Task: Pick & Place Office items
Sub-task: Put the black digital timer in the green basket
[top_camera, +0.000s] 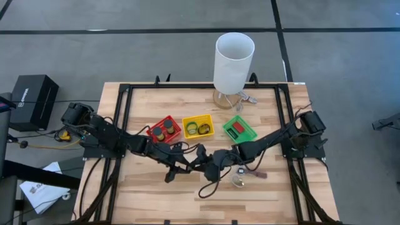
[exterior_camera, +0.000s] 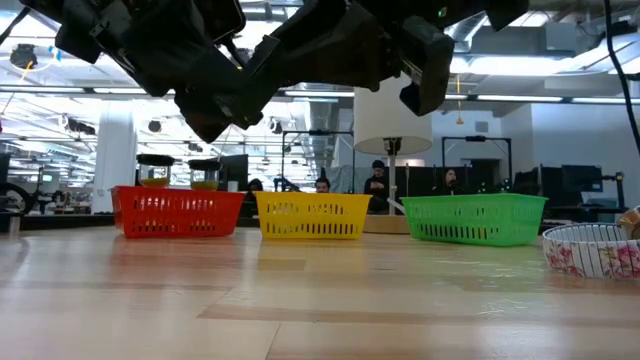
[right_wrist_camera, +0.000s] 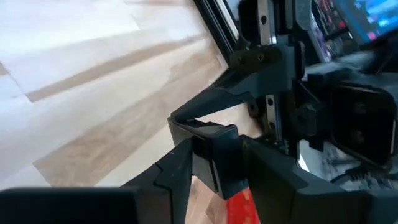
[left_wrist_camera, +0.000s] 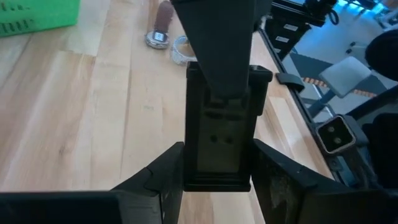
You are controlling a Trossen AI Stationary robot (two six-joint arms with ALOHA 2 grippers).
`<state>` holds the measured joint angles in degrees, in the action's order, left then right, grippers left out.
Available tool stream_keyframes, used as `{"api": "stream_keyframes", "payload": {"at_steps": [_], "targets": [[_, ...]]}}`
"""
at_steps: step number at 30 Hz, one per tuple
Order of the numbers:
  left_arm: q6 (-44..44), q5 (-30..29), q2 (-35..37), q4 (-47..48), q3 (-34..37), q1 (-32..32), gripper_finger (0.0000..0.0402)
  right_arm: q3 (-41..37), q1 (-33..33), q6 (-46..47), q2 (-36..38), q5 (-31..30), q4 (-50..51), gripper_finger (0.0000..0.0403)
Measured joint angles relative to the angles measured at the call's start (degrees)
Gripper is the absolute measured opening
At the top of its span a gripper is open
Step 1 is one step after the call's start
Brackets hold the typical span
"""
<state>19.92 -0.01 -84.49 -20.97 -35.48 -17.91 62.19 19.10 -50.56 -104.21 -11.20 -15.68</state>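
Mid-task: both grippers meet above the table, left gripper (left_wrist_camera: 217,180) and right gripper (right_wrist_camera: 214,165) each clenched on one dark rectangular piece (left_wrist_camera: 219,140) (apparent handover), while a tape ring (top_camera: 237,181) and others beside them await sorting.

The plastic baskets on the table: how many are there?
3, in a row: the red basket on the left arm's side, the yellow basket in the middle, the green basket on the right arm's side.

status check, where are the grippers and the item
Left gripper and right gripper both shut on one black rectangular piece, held up at centre. Green basket nearest, way looks open. Tape roll lies loose beside.
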Motion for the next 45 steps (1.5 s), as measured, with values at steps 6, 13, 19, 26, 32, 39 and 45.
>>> {"api": "stream_keyframes", "payload": {"at_steps": [6, 13, 19, 26, 32, 39, 45], "targets": [[0.87, 1.21, 0.0, -0.24, 0.04, -0.04, 0.0162, 0.0, -0.84, -2.6, 0.07, 3.61, 0.06, 0.0099], [5.81, 5.49, 0.0, -0.38, 0.04, 1.52, 0.0165, 0.0, -0.81, -6.06, 0.07, 3.83, 0.39, 0.0078], [6.51, 6.2, 0.0, -0.7, 0.07, 1.77, 0.0173, -0.02, -0.37, -6.26, 0.05, 3.62, 0.24, 0.0078], [9.44, 5.13, 0.09, -3.88, -0.15, 1.97, 0.0205, -0.02, 0.27, -3.71, -0.04, 3.24, -0.1, 0.0077], [9.01, 5.44, 0.09, -6.84, -0.13, 2.77, 0.022, 0.0, 0.46, 3.16, -0.04, 3.8, 1.86, 0.0077], [8.59, 5.57, 0.09, -6.68, -0.11, 5.45, 0.0221, 0.0, 1.23, 8.24, -0.04, 2.7, 6.08, 0.0077], [3.95, 5.68, 0.57, -6.44, -0.04, 8.01, 0.0219, -0.01, 3.43, 10.85, 2.36, -12.65, 16.8, 0.0077]]}}
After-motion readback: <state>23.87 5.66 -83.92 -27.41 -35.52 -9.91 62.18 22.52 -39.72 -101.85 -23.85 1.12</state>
